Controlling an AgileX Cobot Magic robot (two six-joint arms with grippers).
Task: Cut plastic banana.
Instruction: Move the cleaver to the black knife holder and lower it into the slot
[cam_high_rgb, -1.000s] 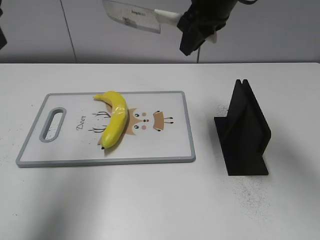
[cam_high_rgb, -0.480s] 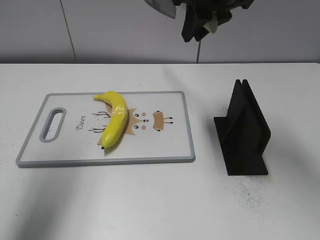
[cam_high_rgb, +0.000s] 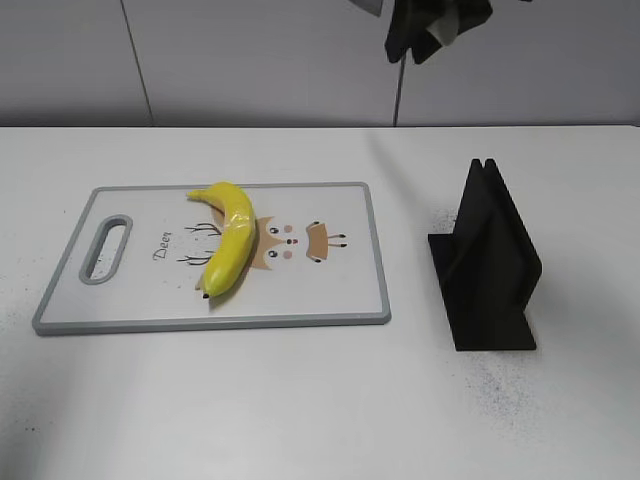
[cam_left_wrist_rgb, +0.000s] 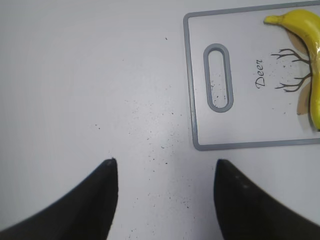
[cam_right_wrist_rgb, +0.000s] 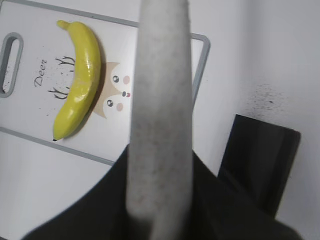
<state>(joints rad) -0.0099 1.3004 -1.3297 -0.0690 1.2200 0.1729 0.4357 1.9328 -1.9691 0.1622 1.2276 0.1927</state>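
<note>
The plastic banana (cam_high_rgb: 229, 246) lies whole on a white cutting board (cam_high_rgb: 310, 290) with a deer drawing; it also shows in the right wrist view (cam_right_wrist_rgb: 79, 80) and at the edge of the left wrist view (cam_left_wrist_rgb: 306, 40). My right gripper (cam_high_rgb: 432, 25) is high at the top of the exterior view, shut on a knife (cam_right_wrist_rgb: 160, 115) whose grey blade fills the middle of the right wrist view. Only a corner of the blade (cam_high_rgb: 368, 6) shows in the exterior view. My left gripper (cam_left_wrist_rgb: 165, 165) is open and empty over bare table left of the board (cam_left_wrist_rgb: 235, 130).
A black knife stand (cam_high_rgb: 487, 265) stands on the table right of the board; it also shows in the right wrist view (cam_right_wrist_rgb: 260, 165). The white table (cam_high_rgb: 300, 400) has dark specks near the stand. A grey wall runs behind.
My right gripper has lifted the knife up and to the right, so most of the blade has left the top of the exterior view. The banana and board have not moved.
</note>
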